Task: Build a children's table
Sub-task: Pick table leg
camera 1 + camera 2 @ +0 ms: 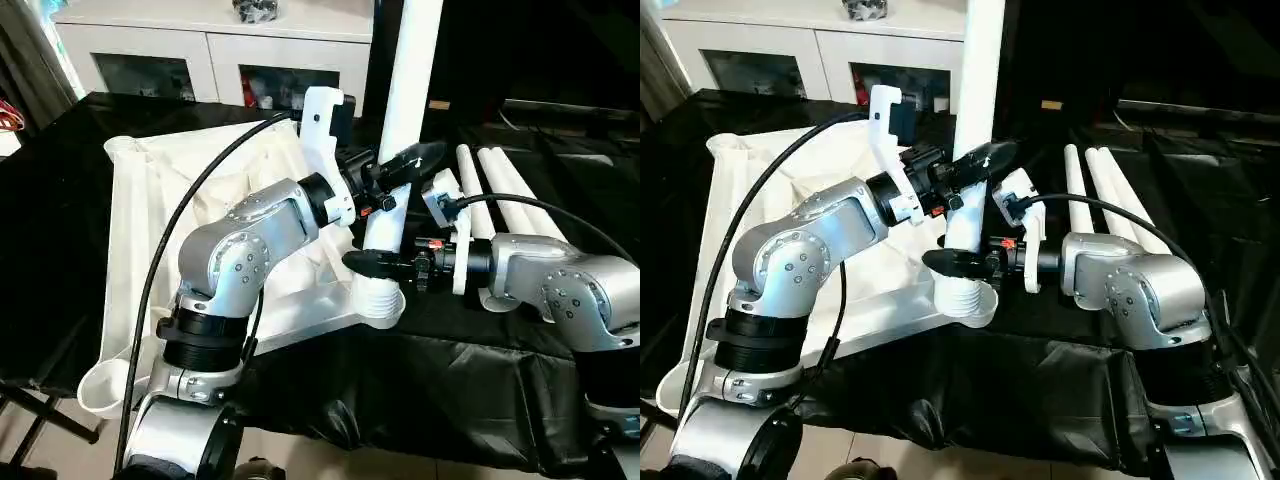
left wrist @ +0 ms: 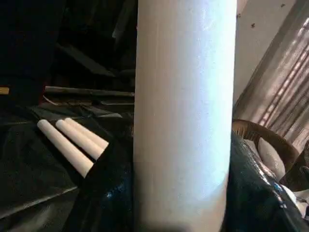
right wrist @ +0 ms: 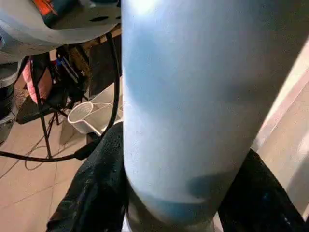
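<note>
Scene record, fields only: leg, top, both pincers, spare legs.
leg: white tube, upright, threaded end at the near corner socket of the top
top: white, underside up on black cloth
left pincer: open around the leg, higher up
right pincer: around the leg just above the threads; grip not confirmed
spare legs: lying side by side on the cloth, far right

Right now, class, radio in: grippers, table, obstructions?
Left gripper open around the upright leg, right gripper clamped on it. Its threaded end sits at the tabletop corner socket. Spare legs lie aside.
</note>
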`<state>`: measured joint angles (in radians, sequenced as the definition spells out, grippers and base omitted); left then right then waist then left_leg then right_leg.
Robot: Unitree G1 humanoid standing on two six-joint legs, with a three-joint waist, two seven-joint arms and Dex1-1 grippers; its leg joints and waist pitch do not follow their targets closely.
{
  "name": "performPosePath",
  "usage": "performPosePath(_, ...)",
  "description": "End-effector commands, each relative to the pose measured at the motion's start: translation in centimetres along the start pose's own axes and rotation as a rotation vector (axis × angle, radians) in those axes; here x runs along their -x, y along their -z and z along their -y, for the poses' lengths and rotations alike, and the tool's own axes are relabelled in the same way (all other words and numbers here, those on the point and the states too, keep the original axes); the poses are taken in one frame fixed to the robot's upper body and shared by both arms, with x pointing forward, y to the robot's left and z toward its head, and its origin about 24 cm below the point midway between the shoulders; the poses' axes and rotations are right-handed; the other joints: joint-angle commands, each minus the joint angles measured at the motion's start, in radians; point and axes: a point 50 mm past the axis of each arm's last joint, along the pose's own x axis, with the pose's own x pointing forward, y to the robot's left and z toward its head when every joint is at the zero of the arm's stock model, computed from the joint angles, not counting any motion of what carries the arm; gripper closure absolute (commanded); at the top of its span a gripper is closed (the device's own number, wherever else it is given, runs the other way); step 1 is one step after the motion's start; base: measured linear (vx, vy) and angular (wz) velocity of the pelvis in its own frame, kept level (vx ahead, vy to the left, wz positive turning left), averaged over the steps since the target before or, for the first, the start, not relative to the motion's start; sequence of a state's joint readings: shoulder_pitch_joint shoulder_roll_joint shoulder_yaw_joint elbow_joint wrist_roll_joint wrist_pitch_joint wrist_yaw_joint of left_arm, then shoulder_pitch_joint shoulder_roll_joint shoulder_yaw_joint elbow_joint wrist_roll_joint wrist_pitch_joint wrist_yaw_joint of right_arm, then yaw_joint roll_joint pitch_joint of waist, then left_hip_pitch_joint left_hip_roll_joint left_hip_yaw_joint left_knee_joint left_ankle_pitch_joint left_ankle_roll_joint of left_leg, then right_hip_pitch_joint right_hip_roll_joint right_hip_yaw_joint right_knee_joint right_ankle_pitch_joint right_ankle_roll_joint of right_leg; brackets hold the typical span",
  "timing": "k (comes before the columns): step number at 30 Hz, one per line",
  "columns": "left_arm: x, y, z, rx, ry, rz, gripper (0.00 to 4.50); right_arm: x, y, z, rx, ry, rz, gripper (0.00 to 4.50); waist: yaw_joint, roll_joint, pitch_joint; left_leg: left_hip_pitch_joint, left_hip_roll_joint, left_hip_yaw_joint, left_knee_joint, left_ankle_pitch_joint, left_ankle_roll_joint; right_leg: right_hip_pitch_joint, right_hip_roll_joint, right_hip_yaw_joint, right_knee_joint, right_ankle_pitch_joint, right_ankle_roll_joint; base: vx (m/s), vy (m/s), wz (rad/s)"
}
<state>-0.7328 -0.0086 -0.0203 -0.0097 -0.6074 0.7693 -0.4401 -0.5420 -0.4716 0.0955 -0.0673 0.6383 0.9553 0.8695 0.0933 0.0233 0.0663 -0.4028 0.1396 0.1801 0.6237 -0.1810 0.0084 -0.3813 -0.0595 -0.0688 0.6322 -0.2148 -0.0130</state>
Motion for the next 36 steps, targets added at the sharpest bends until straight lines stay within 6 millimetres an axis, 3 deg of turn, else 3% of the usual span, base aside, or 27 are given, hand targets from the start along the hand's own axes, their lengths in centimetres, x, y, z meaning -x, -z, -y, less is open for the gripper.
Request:
performPosePath(1, 0.1, -0.3, 0.3, -0.030, 0.000, -0.007, 2.09, -0.1, 0.3, -0.2, -0.009, 0.000, 0.003, 2.59, 0.004, -0.023, -0.081, 0.025, 0.093, -0.039, -0.061, -0.046, 0.061, 0.050, -0.107, 0.060, -0.069, -0.058, -0.247, 0.000, 0.000, 0.00)
performPosePath(4, 0.2, -0.4, 0.2, -0.039, -0.011, 0.013, 1.92, -0.3, 0.4, -0.1, -0.014, 0.008, 0.014, 2.59, 0.004, -0.022, -0.081, 0.024, 0.093, -0.039, -0.060, -0.046, 0.059, 0.051, -0.108, 0.060, -0.071, -0.056, -0.247, 0.000, 0.000, 0.00)
performPosePath(5, 0.2, -1.0, 0.1, -0.061, -0.019, 0.060, 1.85, -0.6, 0.6, 0.0, -0.027, 0.023, 0.038, 2.59, 0.006, -0.013, -0.080, 0.024, 0.094, -0.041, -0.061, -0.047, 0.056, 0.049, -0.109, 0.060, -0.070, -0.057, -0.246, 0.000, 0.000, 0.00)
performPosePath(10, 1.1, -4.2, -0.2, -0.123, -0.043, 0.221, 1.79, -1.2, 0.5, 0.3, -0.002, 0.105, 0.156, 2.59, 0.003, -0.012, -0.081, 0.025, 0.096, -0.042, -0.064, -0.064, 0.039, 0.049, -0.108, 0.059, -0.068, -0.034, -0.251, 0.000, 0.000, 0.00)
performPosePath(13, 1.6, -4.7, -0.3, -0.150, -0.043, 0.215, 1.79, -1.3, 0.5, 0.5, 0.005, 0.144, 0.175, 2.59, 0.001, -0.012, -0.080, 0.026, 0.095, -0.042, -0.066, -0.073, 0.027, 0.048, -0.109, 0.060, -0.068, -0.050, -0.248, 0.000, 0.000, 0.00)
performPosePath(16, 3.6, -4.4, -1.2, -0.214, -0.033, 0.135, 1.79, -1.5, 0.7, 0.8, 0.024, 0.212, 0.203, 2.59, 0.000, -0.004, -0.079, 0.029, 0.094, -0.042, -0.070, -0.079, 0.011, 0.043, -0.105, 0.059, -0.067, -0.066, -0.230, 0.000, 0.000, 0.00)
performPosePath(21, 7.4, -0.8, -2.9, -0.377, 0.009, -0.171, 1.79, -1.1, 1.3, 2.1, 0.067, 0.373, 0.200, 2.59, -0.007, 0.000, -0.077, 0.036, 0.093, -0.040, -0.078, -0.120, -0.030, 0.033, -0.100, 0.060, -0.067, -0.114, -0.202, 0.000, 0.000, 0.00)
performPosePath(23, 8.3, 1.2, -3.4, -0.411, 0.016, -0.300, 1.79, -0.8, 1.5, 2.4, 0.072, 0.415, 0.206, 2.59, -0.005, -0.007, -0.074, 0.039, 0.093, -0.037, -0.082, -0.142, -0.042, 0.030, -0.100, 0.063, -0.071, -0.142, -0.191, 0.000, 0.000, 0.00)
performPosePath(25, 8.6, 1.9, -3.5, -0.413, 0.020, -0.339, 1.79, -0.8, 1.5, 2.5, 0.064, 0.422, 0.210, 2.59, -0.002, 0.001, -0.075, 0.043, 0.096, -0.038, -0.085, -0.154, -0.055, 0.028, -0.101, 0.063, -0.068, -0.137, -0.187, 0.000, 0.000, 0.00)
performPosePath(26, 9.1, 4.0, -3.8, -0.425, 0.030, -0.437, 1.79, -0.6, 1.6, 2.7, 0.071, 0.466, 0.224, 2.59, 0.000, -0.013, -0.074, 0.039, 0.097, -0.038, -0.088, -0.151, -0.056, 0.031, -0.103, 0.064, -0.067, -0.121, -0.193, 0.000, 0.000, 0.00)
performPosePath(27, 9.2, 4.9, -3.9, -0.426, 0.034, -0.472, 1.79, -0.5, 1.6, 2.8, 0.071, 0.478, 0.234, 2.59, 0.000, -0.011, -0.074, 0.037, 0.096, -0.038, -0.088, -0.149, -0.056, 0.032, -0.105, 0.065, -0.065, -0.123, -0.191, 0.000, 0.000, 0.00)
performPosePath(29, 9.4, 6.9, -4.2, -0.421, 0.044, -0.549, 1.79, -0.5, 1.6, 3.0, 0.091, 0.512, 0.249, 2.59, -0.002, -0.019, -0.072, 0.034, 0.094, -0.036, -0.089, -0.154, -0.051, 0.033, -0.108, 0.066, -0.070, -0.148, -0.182, 0.000, 0.000, 0.00)
performPosePath(30, 9.4, 6.9, -4.2, -0.421, 0.044, -0.549, 1.79, -0.5, 1.6, 3.0, 0.091, 0.512, 0.249, 2.59, -0.001, -0.018, -0.073, 0.034, 0.093, -0.036, -0.087, -0.153, -0.052, 0.032, -0.110, 0.067, -0.071, -0.165, -0.172, 0.000, 0.000, 0.00)
performPosePath(32, 9.4, 9.2, -4.8, -0.425, 0.057, -0.620, 1.79, -0.7, 2.1, 3.3, 0.111, 0.519, 0.214, 2.59, -0.004, -0.020, -0.072, 0.033, 0.092, -0.036, -0.088, -0.156, -0.053, 0.031, -0.109, 0.067, -0.076, -0.181, -0.163, 0.000, 0.000, 0.00)
performPosePath(33, 9.5, 9.7, -4.8, -0.402, 0.066, -0.630, 1.79, -0.8, 2.2, 3.3, 0.109, 0.519, 0.210, 2.59, -0.004, -0.015, -0.072, 0.034, 0.092, -0.037, -0.088, -0.164, -0.057, 0.031, -0.110, 0.068, -0.077, -0.185, -0.163, 0.000, 0.000, 0.00)
performPosePath(36, 9.7, 10.7, -5.2, -0.383, 0.058, -0.671, 1.79, -0.7, 2.5, 3.5, 0.102, 0.534, 0.204, 2.59, -0.005, -0.016, -0.075, 0.036, 0.096, -0.039, -0.089, -0.174, -0.060, 0.032, -0.110, 0.067, -0.071, -0.148, -0.186, 0.000, 0.000, 0.00)
